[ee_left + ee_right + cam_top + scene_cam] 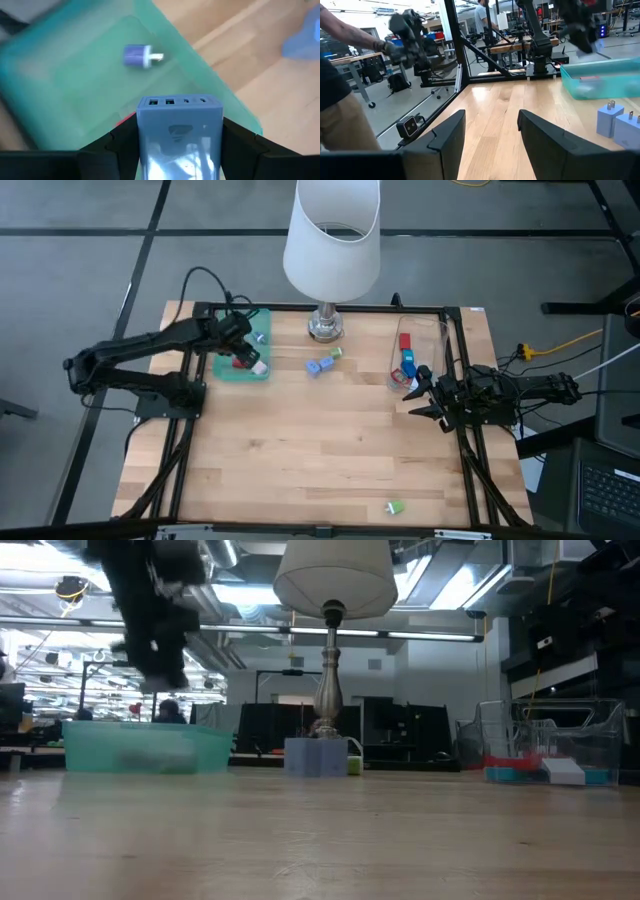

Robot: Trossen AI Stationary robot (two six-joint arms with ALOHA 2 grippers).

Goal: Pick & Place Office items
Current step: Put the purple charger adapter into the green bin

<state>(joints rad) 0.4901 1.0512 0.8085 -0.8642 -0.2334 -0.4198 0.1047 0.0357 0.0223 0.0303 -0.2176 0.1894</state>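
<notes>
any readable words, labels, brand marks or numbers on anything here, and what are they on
None can be read.
The blue charger block held in the left gripper jaws carries a faint embossed mark on its face, too blurred to read.
The lamp, green tray and clear bin show no lettering.
Background signage in the room is too small to read.
</notes>
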